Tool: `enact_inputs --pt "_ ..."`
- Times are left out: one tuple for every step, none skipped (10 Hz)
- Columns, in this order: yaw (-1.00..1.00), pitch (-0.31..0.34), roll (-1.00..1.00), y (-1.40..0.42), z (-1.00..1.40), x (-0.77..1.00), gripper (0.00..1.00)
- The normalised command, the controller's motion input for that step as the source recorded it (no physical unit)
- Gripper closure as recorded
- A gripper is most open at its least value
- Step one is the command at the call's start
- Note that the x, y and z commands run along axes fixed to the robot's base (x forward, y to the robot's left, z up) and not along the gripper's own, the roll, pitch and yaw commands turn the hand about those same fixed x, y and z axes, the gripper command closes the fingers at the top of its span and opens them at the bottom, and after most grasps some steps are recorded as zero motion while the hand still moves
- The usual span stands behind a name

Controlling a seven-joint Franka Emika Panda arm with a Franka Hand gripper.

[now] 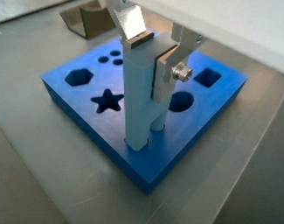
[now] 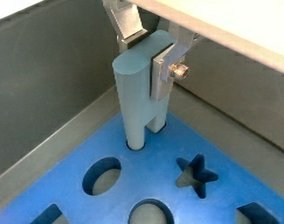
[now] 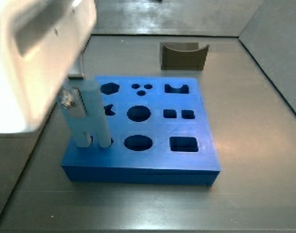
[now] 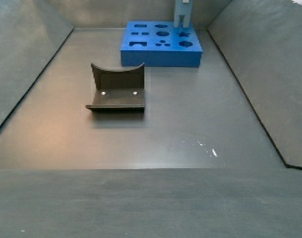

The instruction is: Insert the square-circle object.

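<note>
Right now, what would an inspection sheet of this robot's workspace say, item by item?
Surface: grey floor, bare in front.
Job's things: tall pale-blue two-post piece upright, lower end in a hole at a corner of the flat deep-blue board with shaped holes.
Clutter: dark brown U-notched block, apart from the board.
Grippers: gripper above the board, silver fingers clamping the piece's top.
Cables: nothing seen.
Surroundings: grey walls.

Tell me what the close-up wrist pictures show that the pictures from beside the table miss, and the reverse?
Only a wrist view shows the pincer with its flat silver fingers clamping the tall pale-blue two-post piece, whose lower end sits in the flat deep-blue board with shaped holes. Only a side view shows the dark brown U-notched block whole, well apart on the grey floor. Both show piece and board.
</note>
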Motion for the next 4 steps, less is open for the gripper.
enact_inputs --pt "0.00 0.026 -0.06 0.01 -0.25 0.06 1.00" --pt "0.00 0.024 -0.09 0.01 -0.29 0.08 1.00" --pt "0.00 0.000 -0.12 0.00 -0.25 0.00 1.00" --pt "0.00 0.000 0.00 0.00 0.00 0.00 1.00"
